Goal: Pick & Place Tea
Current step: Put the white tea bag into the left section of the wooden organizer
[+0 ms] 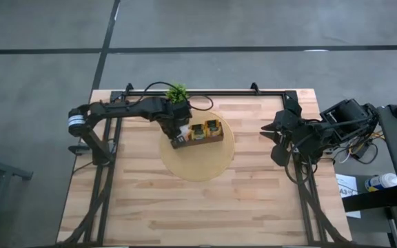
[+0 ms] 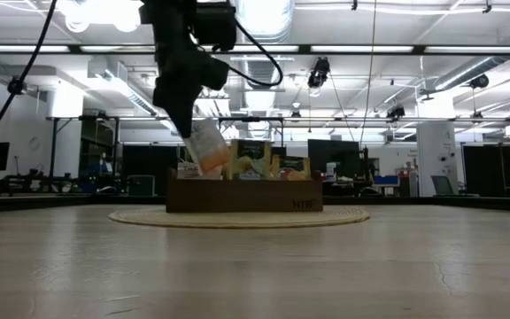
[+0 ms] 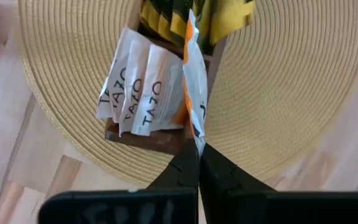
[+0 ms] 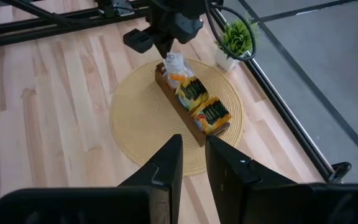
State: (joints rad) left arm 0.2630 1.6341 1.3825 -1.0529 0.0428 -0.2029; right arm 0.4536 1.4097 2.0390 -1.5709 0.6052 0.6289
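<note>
Pinching one white-and-orange sachet (image 3: 194,93) by its edge, the left gripper (image 3: 198,149) is shut on the paper, directly above the end compartment of the tray (image 1: 197,142). In the low view the sachet hangs tilted from the fingers, its lower corner about level with the rim of the tray, so it looks lifted most of the way out (whether it is fully clear of its neighbours I cannot tell). Below it, the rest of the white-and-orange sachets (image 3: 135,87) fan out in that same end compartment, and the dark green-and-yellow ones (image 4: 205,107) fill the compartments further along. The tray sits on a round woven mat (image 1: 205,169) on the table (image 1: 150,213), with a small potted plant (image 1: 177,93) just behind the left arm.

My reading is that the pick is in hand: one sachet has been gripped and is being drawn up. The next move calls for a straight lift, so the fanned sachets are not dragged out with it, then a carry to wherever it is to be placed, which these views do not show.

The right gripper (image 4: 193,162) waits well apart at the table's right edge, fingers slightly parted and holding nothing.
</note>
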